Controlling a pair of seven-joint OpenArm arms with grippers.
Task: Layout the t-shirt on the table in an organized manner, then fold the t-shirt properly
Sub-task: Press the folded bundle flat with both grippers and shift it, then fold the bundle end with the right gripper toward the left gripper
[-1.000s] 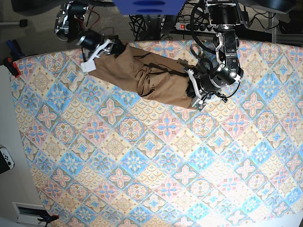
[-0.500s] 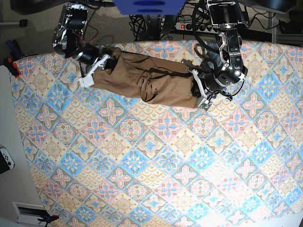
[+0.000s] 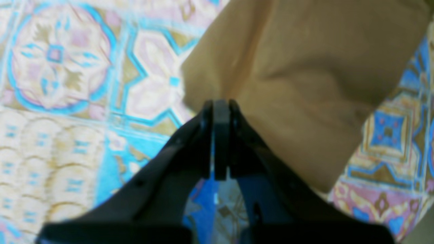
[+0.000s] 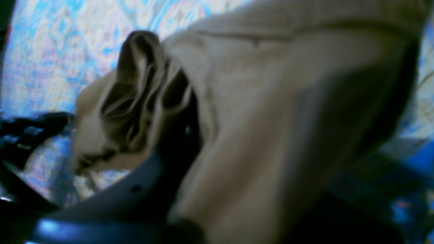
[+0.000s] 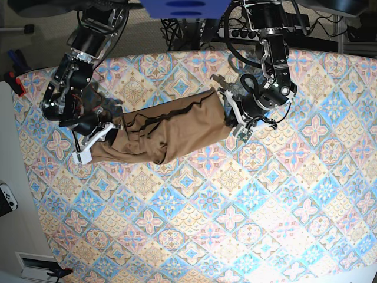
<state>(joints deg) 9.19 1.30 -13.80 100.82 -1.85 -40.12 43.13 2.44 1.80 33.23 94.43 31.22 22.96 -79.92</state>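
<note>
The t-shirt (image 5: 165, 132) lies stretched across the far half of the table (image 5: 235, 224), slanting from near its left edge up toward the middle of the far edge. The right gripper (image 5: 94, 141) is at the shirt's left end, the left gripper (image 5: 235, 118) at its right end.

R wrist view blurred; t-shirt (image 4: 257, 112) hides end effector.

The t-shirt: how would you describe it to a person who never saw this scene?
Find the wide table with blue, pink and cream tiles. At its far side a long bunched cloth stretches between the two robot arms. That t-shirt is plain caramel brown, the only unpatterned thing there.
</note>
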